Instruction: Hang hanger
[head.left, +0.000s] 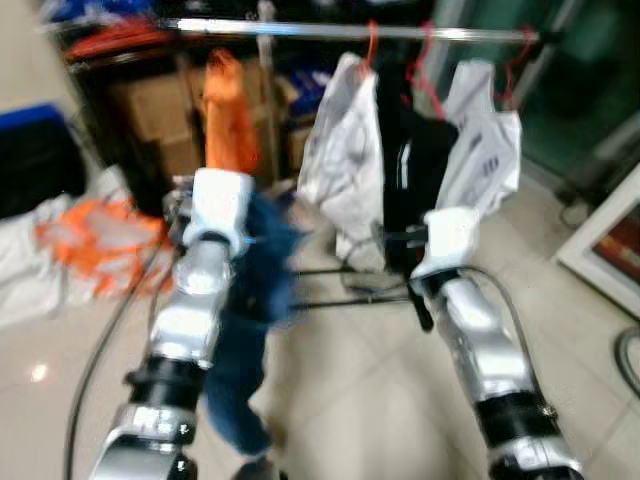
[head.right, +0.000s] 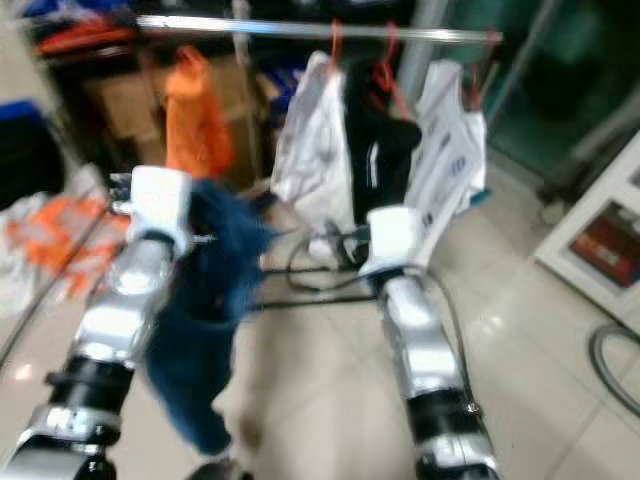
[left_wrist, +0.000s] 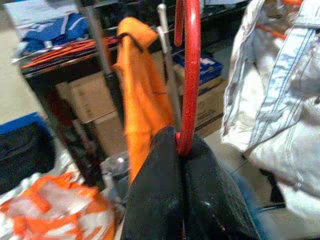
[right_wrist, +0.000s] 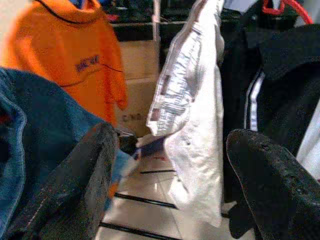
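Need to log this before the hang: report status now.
Left claw shut on red hanger, blue garment hanging below it. Right claw open, empty. Rail ahead and above, hanger not yet on it. White and black clothes crowd its right half.

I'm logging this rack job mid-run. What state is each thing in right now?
Left claw: shut on red hanger.
Blue garment: draped below left claw, not on rail.
Right claw: open, holding nothing.
Rail: horizontal, carrying hangers.
White jacket, black jacket: hung.
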